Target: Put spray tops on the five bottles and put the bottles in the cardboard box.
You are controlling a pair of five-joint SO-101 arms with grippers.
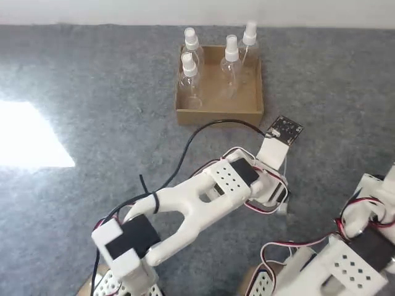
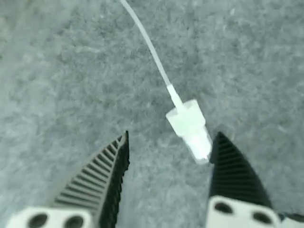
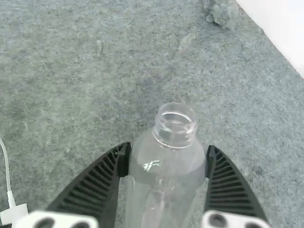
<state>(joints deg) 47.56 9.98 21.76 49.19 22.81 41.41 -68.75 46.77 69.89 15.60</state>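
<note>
A white spray top (image 2: 188, 130) with a long thin tube lies on the grey carpet. My left gripper (image 2: 168, 154) hangs open just over it, one finger (image 2: 232, 166) almost against the top's side. In the high view the left arm stretches to the middle of the floor in front of the cardboard box (image 1: 219, 115), its gripper (image 1: 278, 198) pointing down. My right gripper (image 3: 166, 152) is shut on a clear bottle (image 3: 175, 124) with a bare, uncapped neck, held upright. The same spray top (image 3: 10, 211) lies well away from it. Several capped bottles (image 1: 189, 69) stand in the box.
The right arm (image 1: 355, 259) sits at the near right corner of the high view. A black cable (image 1: 185, 151) loops from the left arm across the carpet in front of the box. A bright patch of light (image 1: 28, 139) lies at the far left.
</note>
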